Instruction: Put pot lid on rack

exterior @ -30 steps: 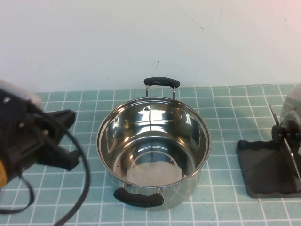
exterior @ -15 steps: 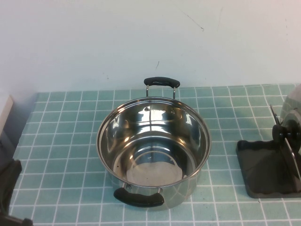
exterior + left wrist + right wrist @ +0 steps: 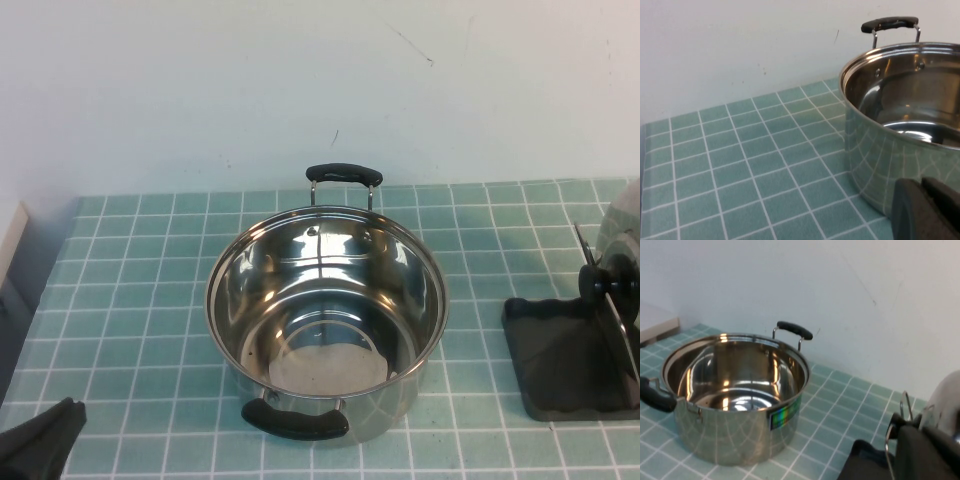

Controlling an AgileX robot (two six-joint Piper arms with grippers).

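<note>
- Left gripper (image 3: 40, 445) down at the near-left corner of the high view, just a dark tip showing, well clear of everything — open or closed, cannot tell.
- Right gripper (image 3: 925, 452) seen only in the right wrist view, close beside the pot lid (image 3: 622, 262); finger state not discernible.
- Pot lid standing on edge in the rack (image 3: 560, 365) at the table's right side, black knob toward the pot (image 3: 325, 320).
- Pot open and empty at centre; left wrist view shows its side wall and the tiles (image 3: 740, 165) — no lid there.
</note>
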